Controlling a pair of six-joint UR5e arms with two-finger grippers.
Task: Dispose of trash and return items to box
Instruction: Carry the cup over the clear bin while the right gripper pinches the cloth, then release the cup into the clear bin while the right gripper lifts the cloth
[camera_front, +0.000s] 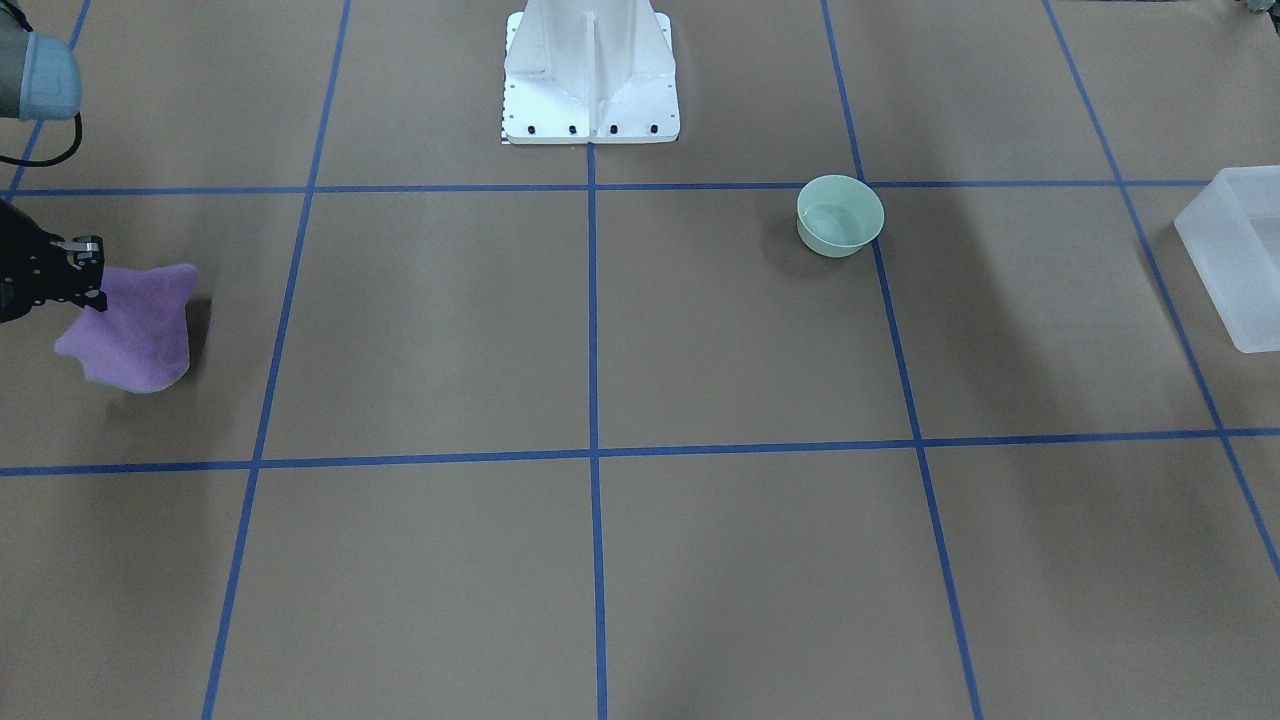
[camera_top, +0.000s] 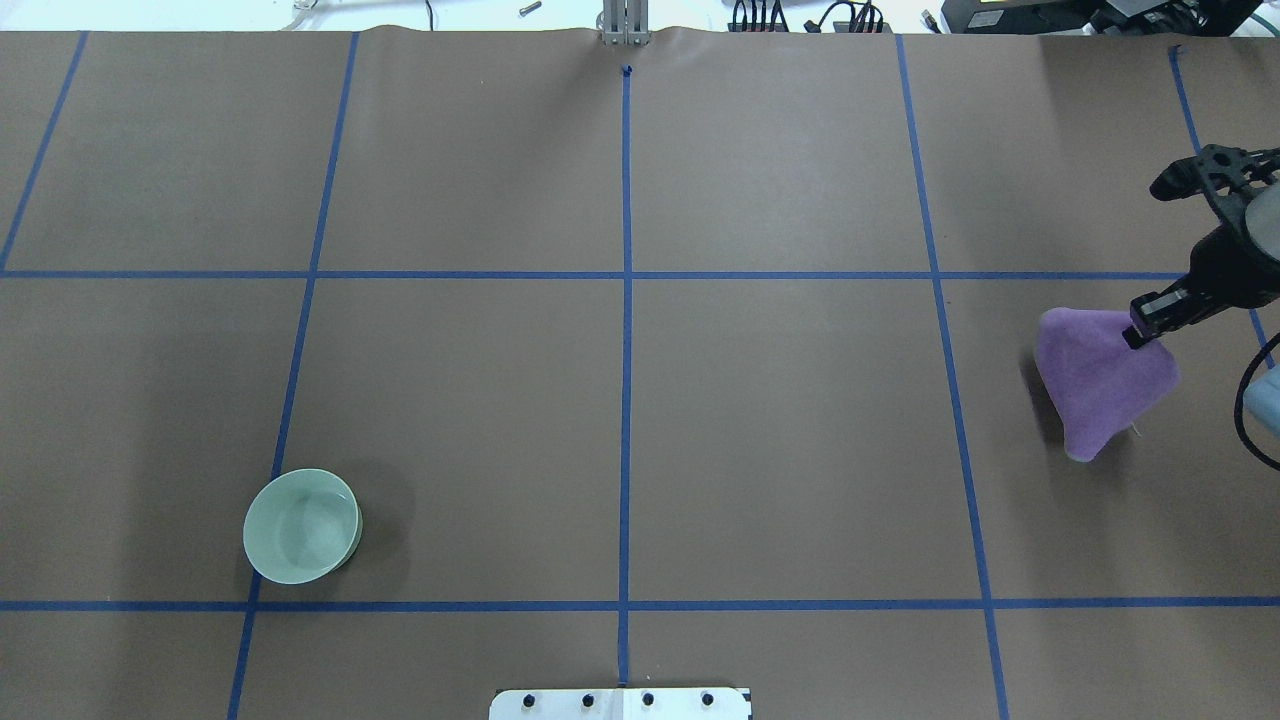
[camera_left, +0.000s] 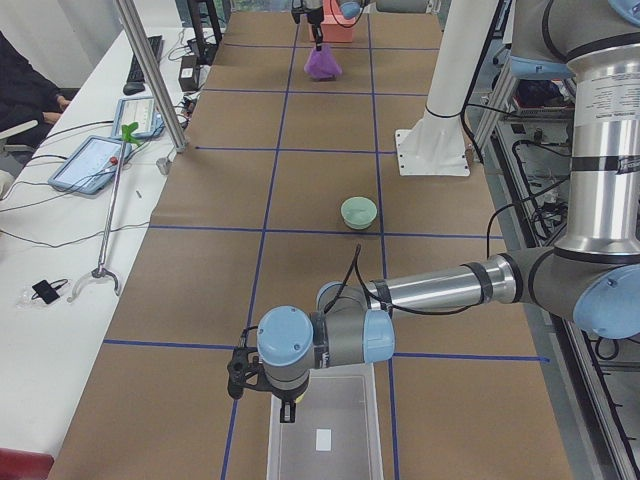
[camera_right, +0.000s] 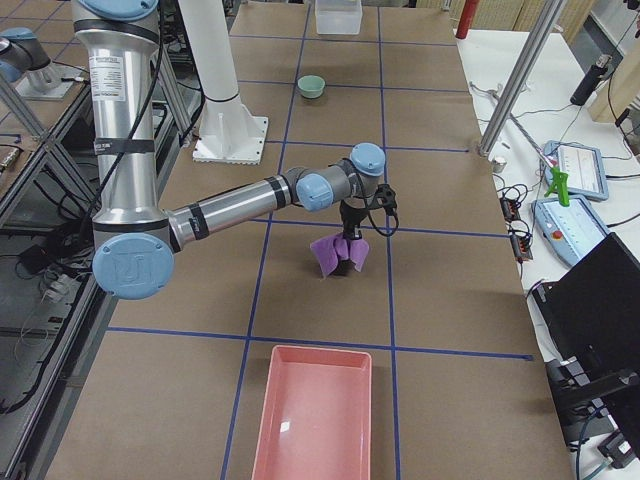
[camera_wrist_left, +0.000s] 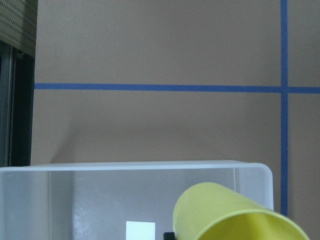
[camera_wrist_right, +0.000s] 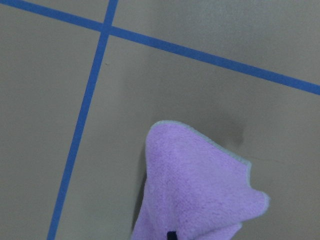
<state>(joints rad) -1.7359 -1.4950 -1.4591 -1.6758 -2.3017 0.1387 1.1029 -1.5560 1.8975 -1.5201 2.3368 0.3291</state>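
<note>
Now left hand (camera_left: 286, 404) clamps cup (camera_wrist_left: 225, 215), right hand (camera_top: 1140, 333) cloth (camera_top: 1095, 385).

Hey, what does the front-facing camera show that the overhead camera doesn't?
Only the front-facing view shows the translucent bin, cut off at its right edge. Only the overhead view shows the cables and gear past the far edge of the table. Both show the pale-green bowl, the white pedestal base, the blue tape grid, and the right arm with its jaws shut on the purple cloth.
</note>
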